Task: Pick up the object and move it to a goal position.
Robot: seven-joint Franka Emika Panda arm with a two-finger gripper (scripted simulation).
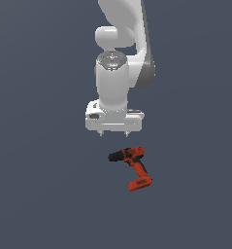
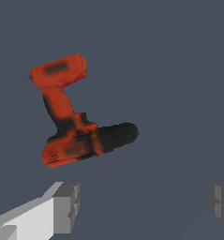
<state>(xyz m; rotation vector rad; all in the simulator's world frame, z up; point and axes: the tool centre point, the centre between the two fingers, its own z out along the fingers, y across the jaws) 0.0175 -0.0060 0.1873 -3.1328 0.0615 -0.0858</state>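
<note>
A flat, featureless slate-grey surface [image 1: 40, 194] fills everything around me, with no edge, wall or marked goal that I can make out in either view. Lying on it on its side is the small red-orange cordless power drill [image 1: 133, 167], with a black chuck [image 1: 115, 156] pointing toward the exterior view's left, a slim handle with black trim, and a blocky red battery base [image 1: 140, 184] at the far end of the handle, nearer the camera in that view. Nothing touches the drill; it rests alone on the surface. My white two-fingered claw [image 1: 114, 132] hangs just beyond it in the exterior view, and I cannot tell from there how high above it. The wrist view shows both grey fingertips [image 2: 66, 206] spread wide apart with only bare surface between them, so the claw is released and empty, and the drill sits off to one side of the gap, not between the fingers. I judge that I am in the approach step, before any grasp. The next move calls for shifting over the drill until its body or handle lies between my fingers, turning the wrist so they straddle the narrow part, then descending and closing.
</note>
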